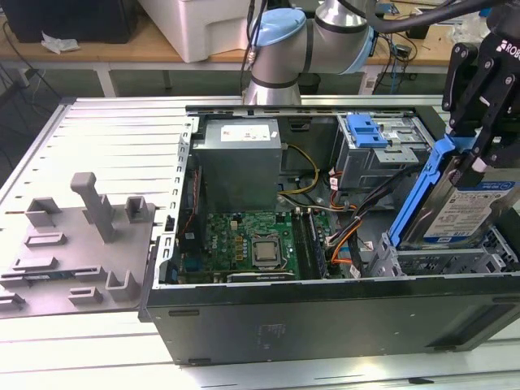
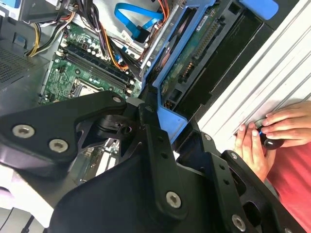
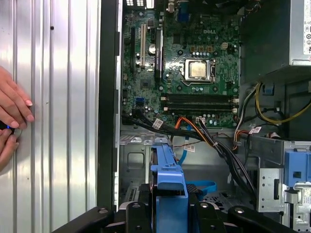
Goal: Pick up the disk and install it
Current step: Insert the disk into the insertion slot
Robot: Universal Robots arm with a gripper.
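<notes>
Over the open computer case, at the exterior view's right, the claw is clamped on the top end of the disk. So the disk is picked up. It stands tilted, its low end by the grey drive bay. It does not look pushed in yet.

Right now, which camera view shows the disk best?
The exterior view: the disk shows its labelled face and blue carrier, tilted in the tool over the computer case. The second wrist view shows the disk from its circuit-board underside; the first wrist view sees the disk end-on, carrier foremost.
</notes>
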